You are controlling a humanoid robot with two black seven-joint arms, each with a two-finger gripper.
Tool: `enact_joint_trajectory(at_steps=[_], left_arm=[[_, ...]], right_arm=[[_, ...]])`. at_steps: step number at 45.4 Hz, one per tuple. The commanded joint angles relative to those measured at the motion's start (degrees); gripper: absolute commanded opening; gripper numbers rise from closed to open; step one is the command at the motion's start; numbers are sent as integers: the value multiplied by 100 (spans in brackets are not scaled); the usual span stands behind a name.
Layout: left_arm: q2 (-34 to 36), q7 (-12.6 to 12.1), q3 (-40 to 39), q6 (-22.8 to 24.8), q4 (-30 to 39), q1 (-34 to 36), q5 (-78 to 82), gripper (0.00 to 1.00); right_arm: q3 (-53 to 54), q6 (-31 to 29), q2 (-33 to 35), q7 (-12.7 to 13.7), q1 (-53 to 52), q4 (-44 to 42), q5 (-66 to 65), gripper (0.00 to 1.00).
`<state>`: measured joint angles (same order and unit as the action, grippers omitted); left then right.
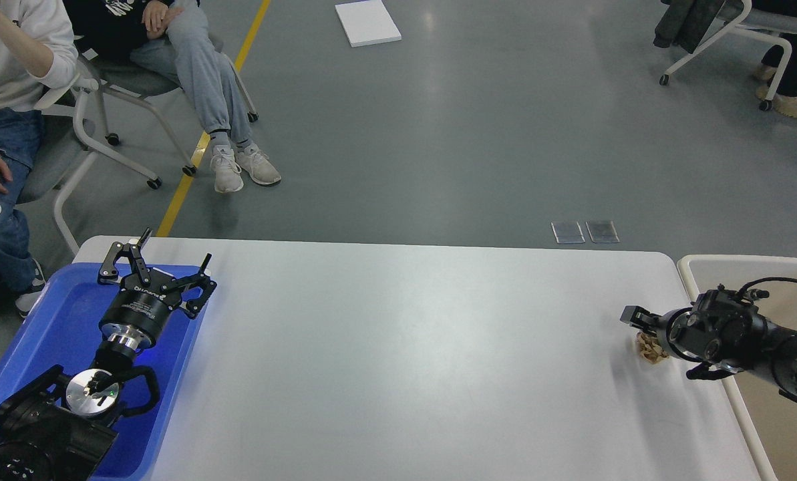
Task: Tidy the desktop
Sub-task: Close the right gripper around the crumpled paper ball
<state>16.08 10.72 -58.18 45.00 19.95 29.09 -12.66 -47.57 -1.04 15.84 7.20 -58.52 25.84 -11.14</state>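
The desktop (405,347) is a wide white-grey tabletop with rounded corners. My left gripper (163,266) is open and empty; it hangs over the far end of the blue tray (51,327) at the table's left edge. My right gripper (639,319) comes in from the right, near the table's right edge, dark and seen nearly end-on. A small crumpled tan scrap (652,350) sits right below it, by the fingers. I cannot tell whether the fingers hold the scrap or whether it lies on the table.
A beige bin with a cream rim (689,267) stands just off the table's right edge, under my right arm. Seated people and wheeled chairs (97,120) are beyond the far left corner. A white board (367,23) lies on the floor.
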Motion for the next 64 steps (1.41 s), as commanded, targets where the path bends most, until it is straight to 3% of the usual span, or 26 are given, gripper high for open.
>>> enact_joint_trajectory(at_steps=[1, 17, 23, 34, 35, 37, 42, 43, 59, 64], left_arm=[[0, 0, 0, 0, 0, 0, 0, 100], [0, 0, 0, 0, 0, 0, 0, 100], [0, 0, 0, 0, 0, 0, 0, 100], [9, 0, 0, 0, 0, 0, 0, 100], [0, 0, 0, 0, 0, 0, 0, 100], [0, 0, 0, 0, 0, 0, 0, 100], [0, 0, 0, 0, 0, 0, 0, 100], [0, 0, 0, 0, 0, 0, 0, 100], [0, 0, 0, 0, 0, 0, 0, 100], [0, 0, 0, 0, 0, 0, 0, 100]], right_arm=[[2, 8, -195, 0, 174, -254, -2, 99], [-7, 8, -230, 0, 333, -510, -2, 97], [-15, 8, -239, 0, 350, -501, -2, 92], [37, 8, -248, 9, 429, -474, 16, 63], [46, 16, -248, 9, 438, -474, 33, 50], [55, 16, -239, 9, 438, -483, 86, 35], [186, 25, -230, 9, 447, -492, 113, 2], [230, 25, -230, 9, 447, -492, 113, 0], [477, 315, -213, 9, 491, -369, 113, 0], [416, 289, -64, 9, 245, 148, 16, 0]])
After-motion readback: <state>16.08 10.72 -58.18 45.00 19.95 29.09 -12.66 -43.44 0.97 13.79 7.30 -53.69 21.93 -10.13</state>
